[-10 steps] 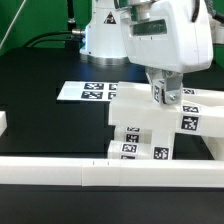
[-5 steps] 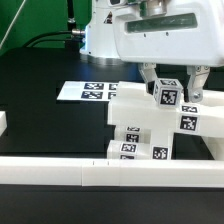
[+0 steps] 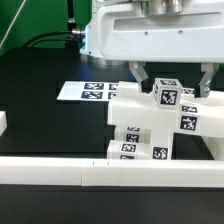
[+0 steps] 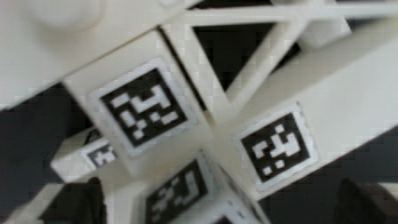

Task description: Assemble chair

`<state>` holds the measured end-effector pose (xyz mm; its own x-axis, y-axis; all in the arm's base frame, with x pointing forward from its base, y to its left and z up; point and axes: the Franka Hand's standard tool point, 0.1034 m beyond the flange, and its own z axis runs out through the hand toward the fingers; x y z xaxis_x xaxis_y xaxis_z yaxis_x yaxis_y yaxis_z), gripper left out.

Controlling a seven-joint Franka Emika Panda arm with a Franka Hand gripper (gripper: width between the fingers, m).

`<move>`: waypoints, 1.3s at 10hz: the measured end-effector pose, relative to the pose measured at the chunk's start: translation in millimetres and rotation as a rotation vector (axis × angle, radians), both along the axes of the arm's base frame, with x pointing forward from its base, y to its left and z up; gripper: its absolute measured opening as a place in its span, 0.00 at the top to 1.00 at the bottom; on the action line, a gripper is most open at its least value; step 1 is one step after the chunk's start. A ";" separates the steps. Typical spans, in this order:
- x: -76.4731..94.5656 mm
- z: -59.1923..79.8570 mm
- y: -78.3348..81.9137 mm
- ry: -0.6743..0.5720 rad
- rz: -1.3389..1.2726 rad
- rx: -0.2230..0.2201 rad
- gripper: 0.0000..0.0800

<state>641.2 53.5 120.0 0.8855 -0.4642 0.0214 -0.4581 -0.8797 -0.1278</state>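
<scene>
We see the white, tagged chair [image 3: 148, 120] standing blocky at the exterior view's near right, its X-braced frame [image 4: 302, 85] attached.

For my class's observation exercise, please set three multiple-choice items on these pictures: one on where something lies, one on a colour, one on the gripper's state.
1. In the exterior view, where is the marker board?
A. Flat on the table, to the exterior view's left of the chair.
B. On top of the chair.
C. Standing upright on its edge.

2. What colour is the table?
A. White.
B. Black.
C. Red.

3. How does the gripper stand?
A. Shut on the marker board.
B. Out of view.
C. Open above the chair.

Answers:
1 A, the board lies flat beside the chair parts.
2 B, the bare surface is black.
3 C, its fingers stand wide apart over the chair.
</scene>
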 end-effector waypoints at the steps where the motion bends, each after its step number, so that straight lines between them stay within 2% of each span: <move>1: -2.8 -0.1 -0.7 0.013 0.127 -0.028 0.19; 2: -4.1 0.0 -1.2 0.026 0.252 -0.056 0.19; 9: -3.5 -0.7 -7.1 -0.015 0.712 -0.086 0.19; 11: -3.5 -0.8 -7.1 -0.014 0.705 -0.085 0.19; 13: -3.6 -0.9 -7.1 -0.014 0.705 -0.085 0.51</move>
